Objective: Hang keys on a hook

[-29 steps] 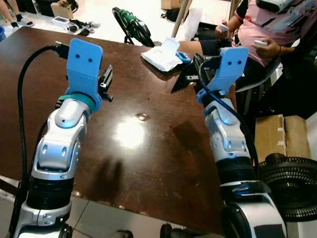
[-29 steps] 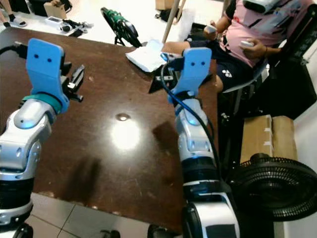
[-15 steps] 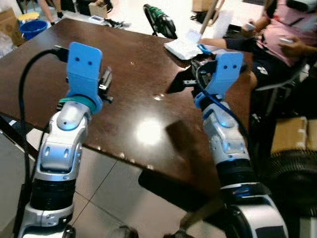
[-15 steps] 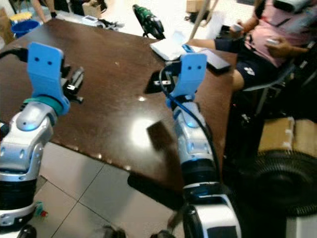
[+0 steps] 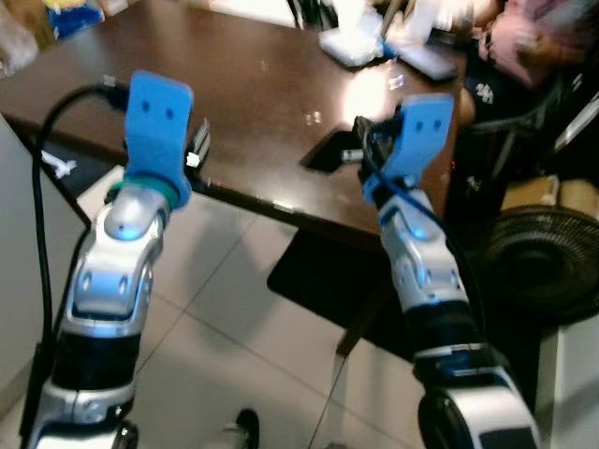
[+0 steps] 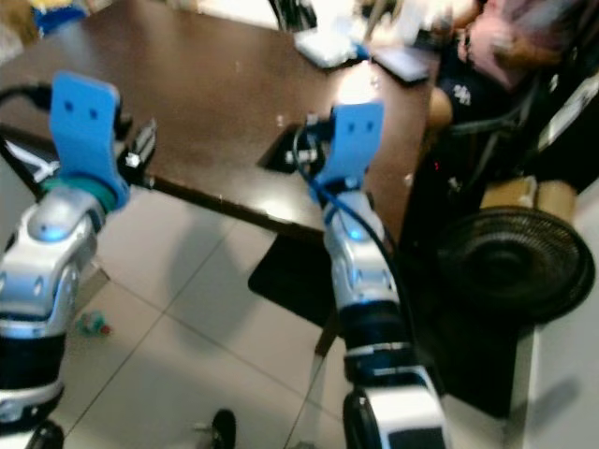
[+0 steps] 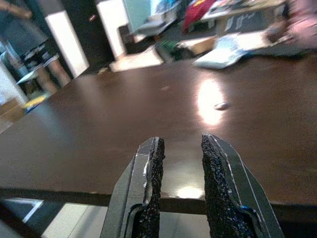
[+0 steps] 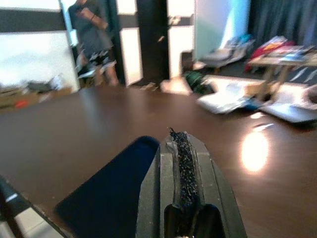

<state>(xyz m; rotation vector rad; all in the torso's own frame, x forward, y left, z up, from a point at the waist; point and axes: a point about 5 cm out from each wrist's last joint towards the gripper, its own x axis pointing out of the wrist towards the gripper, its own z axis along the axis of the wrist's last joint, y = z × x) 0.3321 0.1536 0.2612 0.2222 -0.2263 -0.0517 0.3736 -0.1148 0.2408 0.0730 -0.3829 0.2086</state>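
No keys or hook can be made out. The left gripper [image 7: 179, 193] hangs at the near edge of the dark table [image 5: 225, 84], jaws slightly apart and empty; the right gripper [image 8: 184, 183] is above the table, jaws pressed together on a dark flat object. A person [image 5: 533, 47] sits beyond.

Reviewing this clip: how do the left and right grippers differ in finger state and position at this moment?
The left gripper has a clear gap between its fingers, while the right gripper has its fingers pressed together. The left gripper sits at the near edge of the dark wooden table; the right gripper reaches farther in over the tabletop. Both are raised in front of the robot and carry a blue mount at the wrist; the left holds nothing, the right a dark flat object.
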